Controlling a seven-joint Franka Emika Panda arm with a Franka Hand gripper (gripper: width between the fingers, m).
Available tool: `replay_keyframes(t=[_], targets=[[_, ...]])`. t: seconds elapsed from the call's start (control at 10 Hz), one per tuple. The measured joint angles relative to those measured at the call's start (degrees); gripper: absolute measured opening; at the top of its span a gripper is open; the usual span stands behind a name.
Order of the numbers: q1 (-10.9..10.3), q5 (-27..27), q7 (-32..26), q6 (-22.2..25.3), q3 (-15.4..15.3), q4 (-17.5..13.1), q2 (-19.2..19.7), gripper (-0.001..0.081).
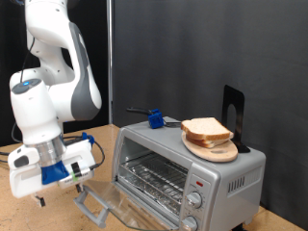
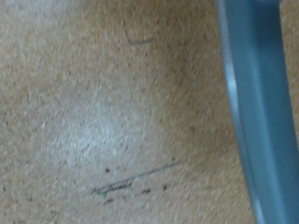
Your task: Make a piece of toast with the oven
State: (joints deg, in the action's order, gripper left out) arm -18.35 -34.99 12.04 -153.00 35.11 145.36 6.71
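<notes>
Silver oven [image 1: 183, 173] door down; toast [image 1: 206, 130] on top; pincer [image 1: 40, 197] low beside, state unclear

My arm [image 1: 53, 77] showed glossy white plastic. The oven [image 1: 188, 164] was brushed silver metal with a wire rack [image 1: 152, 175]. The toast [image 1: 205, 130] looked pale and soft on a smooth wooden board [image 1: 214, 150]. The table [image 2: 84, 112] was speckled, matt particleboard.

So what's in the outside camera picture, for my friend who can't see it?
A silver toaster oven sits with its glass door folded open and bread slices on a round wooden board on top. The white robot arm's gripper hangs by the door, holding nothing.
</notes>
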Motion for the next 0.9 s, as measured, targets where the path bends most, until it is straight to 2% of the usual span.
replay_keyframes(t=[0.2, 0.4, 0.9], targets=[[0.4, -4.3, -1.7, -0.4, -0.9, -2.9, 5.0, 0.0803], [0.8, -4.4, -3.4, 0.4, -1.2, -4.1, 7.5, 0.0803], [1.0, -1.1, -7.8, 1.8, 0.5, -3.6, 6.6, 0.0803]])
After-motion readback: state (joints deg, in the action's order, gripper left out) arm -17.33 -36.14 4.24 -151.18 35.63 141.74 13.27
